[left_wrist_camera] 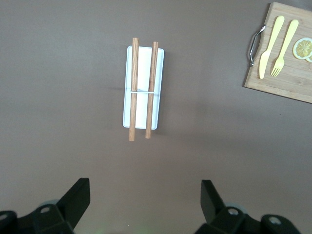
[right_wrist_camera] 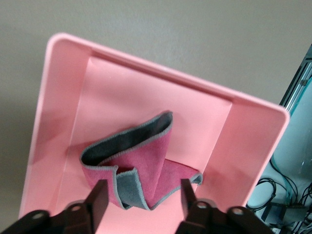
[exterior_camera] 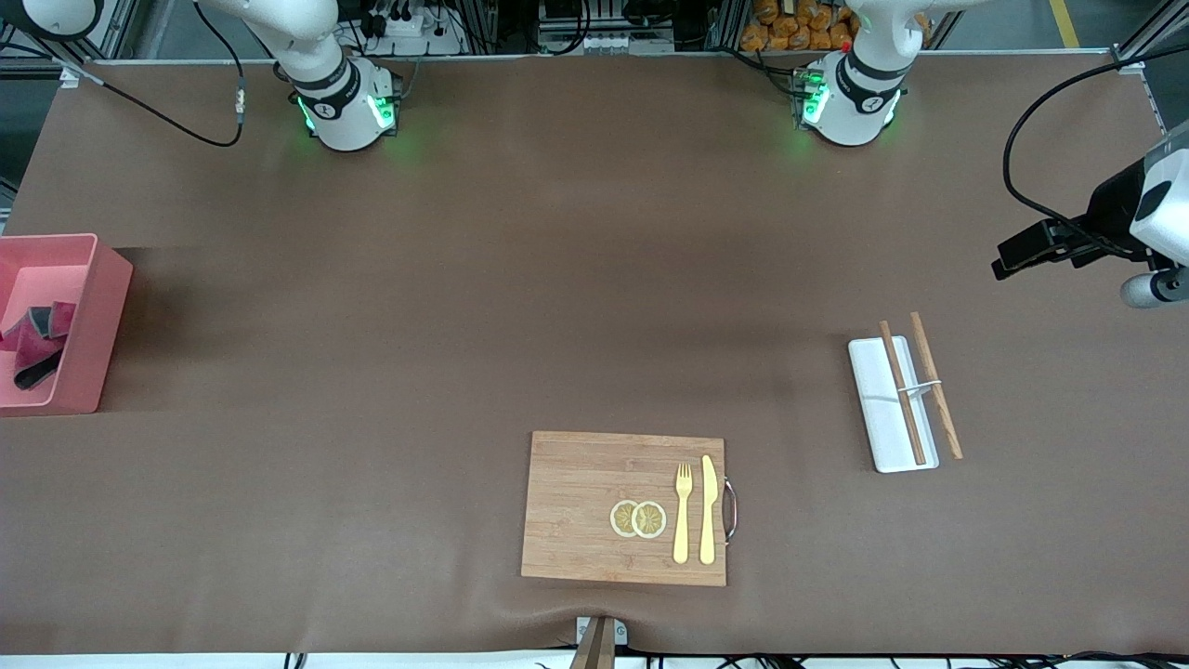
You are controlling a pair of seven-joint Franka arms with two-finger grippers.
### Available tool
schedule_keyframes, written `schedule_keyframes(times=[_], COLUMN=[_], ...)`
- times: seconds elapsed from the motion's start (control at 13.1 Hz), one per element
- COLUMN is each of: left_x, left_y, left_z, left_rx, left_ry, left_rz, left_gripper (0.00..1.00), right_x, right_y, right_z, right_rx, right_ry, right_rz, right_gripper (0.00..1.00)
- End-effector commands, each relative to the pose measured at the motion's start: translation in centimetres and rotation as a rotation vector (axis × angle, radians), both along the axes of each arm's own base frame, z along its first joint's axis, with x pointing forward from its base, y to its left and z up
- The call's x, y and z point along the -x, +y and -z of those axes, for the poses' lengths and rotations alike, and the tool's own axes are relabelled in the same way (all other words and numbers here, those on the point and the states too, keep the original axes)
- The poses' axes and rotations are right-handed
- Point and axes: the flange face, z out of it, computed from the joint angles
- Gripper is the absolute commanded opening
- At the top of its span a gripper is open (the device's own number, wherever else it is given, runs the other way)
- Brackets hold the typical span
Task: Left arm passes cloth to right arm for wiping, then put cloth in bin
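Observation:
The crimson cloth (exterior_camera: 37,339) with its grey border lies crumpled inside the pink bin (exterior_camera: 97,316) at the right arm's end of the table. In the right wrist view my right gripper (right_wrist_camera: 144,187) is open over the cloth (right_wrist_camera: 146,156), with one finger to each side and nothing held. The bin's walls (right_wrist_camera: 161,73) surround the cloth. The right gripper is out of the front view. My left gripper (exterior_camera: 1012,258) waits at the left arm's end, open and empty (left_wrist_camera: 145,187), high over bare table beside the white tray.
A white tray (exterior_camera: 892,409) with two wooden chopsticks (exterior_camera: 934,386) lies toward the left arm's end and also shows in the left wrist view (left_wrist_camera: 142,87). A wooden cutting board (exterior_camera: 576,502) with fork, knife and lemon slices lies near the front edge.

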Motion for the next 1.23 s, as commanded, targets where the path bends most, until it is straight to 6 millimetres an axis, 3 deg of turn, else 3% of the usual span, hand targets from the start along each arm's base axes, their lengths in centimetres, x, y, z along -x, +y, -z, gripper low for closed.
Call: schedule_keyframes(times=[0.0, 0.15, 0.31, 0.61, 0.92, 1.15], left_x=[0.2, 0.2, 0.2, 0.1, 0.5, 0.8], left_y=[0.2, 0.1, 0.2, -0.1, 0.1, 0.0], left_z=[-0.4, -0.5, -0.4, -0.2, -0.9, -1.3], left_rx=[-0.009, -0.009, -0.011, -0.019, -0.077, -0.098], left_ry=[0.000, -0.001, 0.000, 0.004, -0.012, -0.022], left_rz=[-0.006, -0.005, -0.007, 0.000, 0.014, 0.019], left_gripper=[1.00, 1.00, 1.00, 1.00, 1.00, 1.00], right_x=[-2.4, -3.6, -5.4, -7.6, -8.2, -7.4], right_y=[4.7, 7.7, 12.1, 25.8, 35.4, 39.0], right_z=[-3.5, -5.1, -6.3, -9.2, -11.2, -14.3], right_rx=[-0.015, -0.006, 0.022, 0.121, 0.111, -0.003], right_ry=[0.020, 0.042, 0.070, 0.182, 0.190, 0.173], right_rz=[-0.051, 0.004, 0.032, 0.246, 0.323, 0.371], right_gripper=[1.00, 1.00, 1.00, 1.00, 1.00, 1.00])
